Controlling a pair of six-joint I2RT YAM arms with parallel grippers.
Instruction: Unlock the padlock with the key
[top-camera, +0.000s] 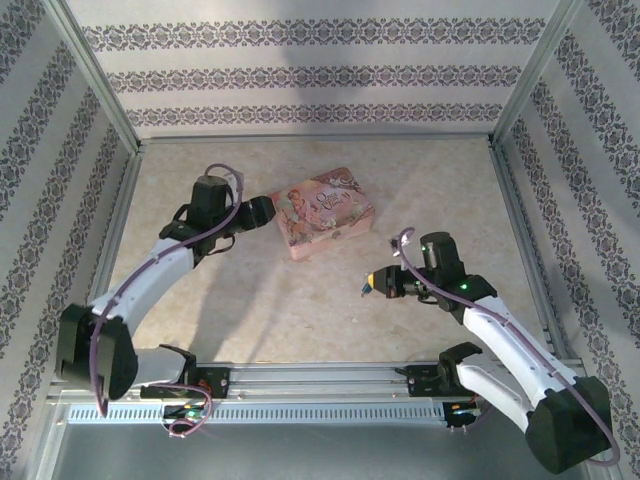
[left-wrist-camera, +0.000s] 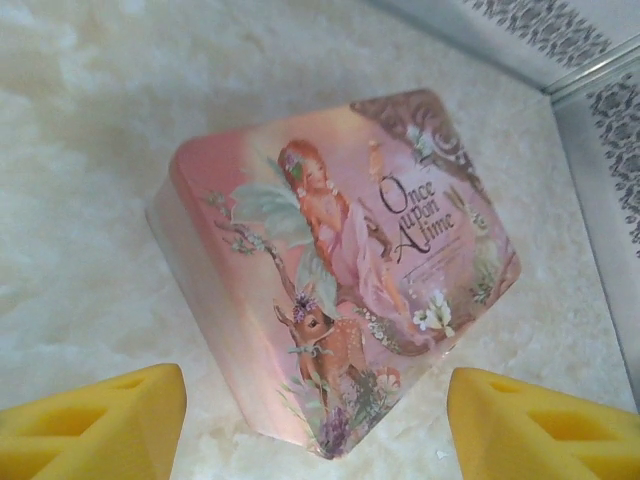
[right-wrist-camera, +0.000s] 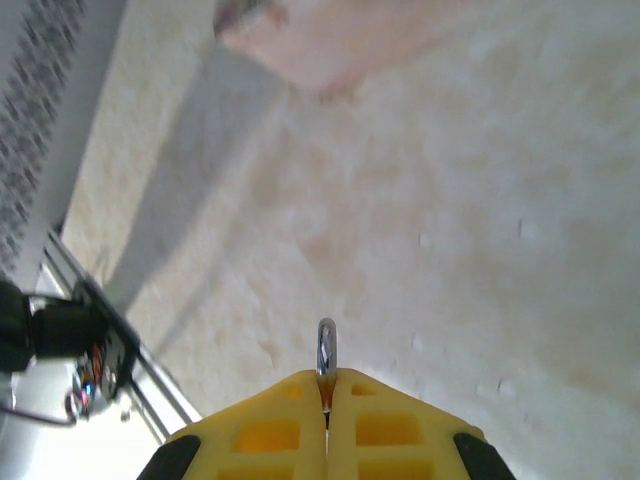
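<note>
The padlock (top-camera: 366, 287) sits at the very tip of your right end effector (right-wrist-camera: 327, 380), up off the surface (top-camera: 300, 320) and well apart from the pink tin (left-wrist-camera: 340, 260). From above it is a tiny teal-blue speck with a pale top. In the wrist view a slim, shiny metal loop (right-wrist-camera: 326, 348) pokes out edge-on from between the clenched yellow pads (right-wrist-camera: 270, 430); whether that is the shackle or part of the key I cannot tell. Your main risk is that grip: hard, smooth metal caught by a thin sliver between soft, ribbed pads will likely pivot or slide out if you twist against it or brush anything, and a piece that small would bounce away on the pale, mottled surface. Any turning force needs a firmer hold than this looks to give. Your left end effector (top-camera: 262, 212) is released, with its wedge-shaped pads spread wide and nothing between them, poised just beside the tin. That tin is glossy with rounded corners and a printed lid, so a careless nudge would probably send it skidding rather than stop you.
</note>
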